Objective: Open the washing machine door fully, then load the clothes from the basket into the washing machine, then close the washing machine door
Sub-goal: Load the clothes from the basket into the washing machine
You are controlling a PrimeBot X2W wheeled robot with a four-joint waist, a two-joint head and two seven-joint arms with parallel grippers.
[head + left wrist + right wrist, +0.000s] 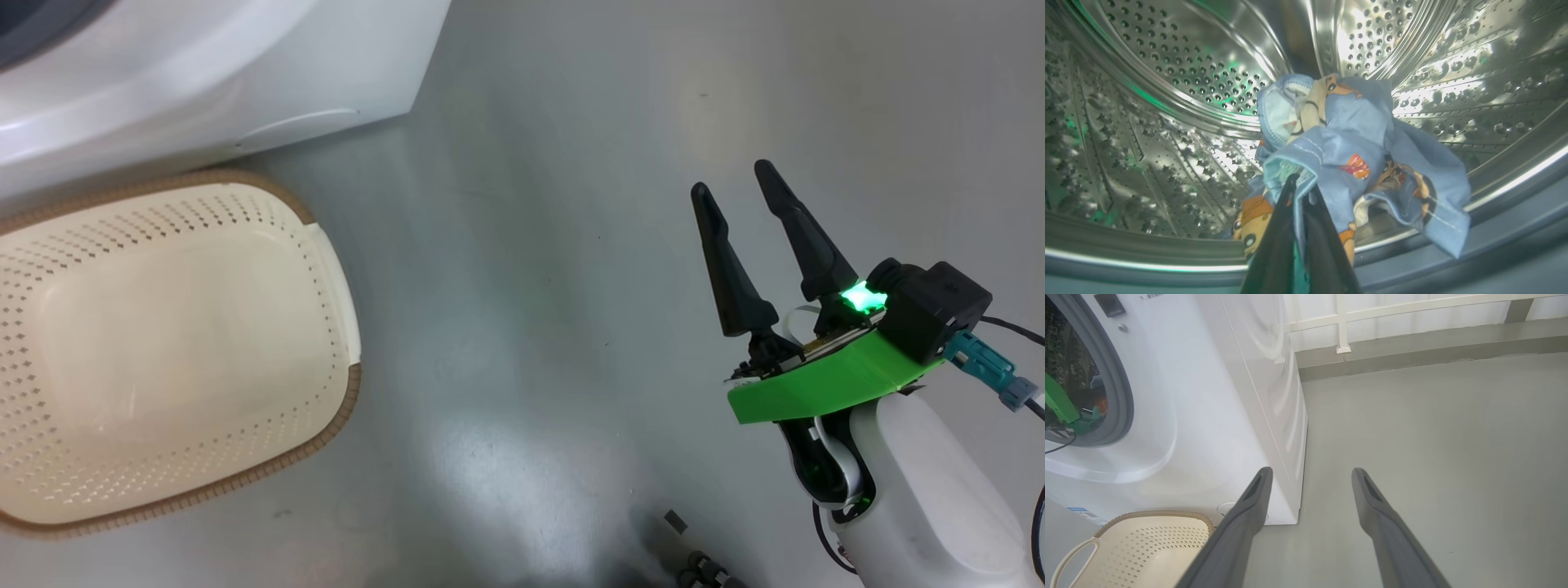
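My left claw (1302, 185) is sitting inside the drum (1167, 61) of the washing machine (1216, 396), fingers nearly together and seemingly pinching the clothes (1355, 143), which are bunching at 12 o'clock. In the head view, the basket (204, 220) is lying at 9 o'clock. My right claw (734, 180) is hovering between 2 and 3 o'clock, spread wide and holding nothing.

A glossy grey floor (571, 163) spreads across the head view, catching pale reflections. Along the top of the right wrist view, a white railing (1342, 326) stands above a grey raised ledge (1412, 351).
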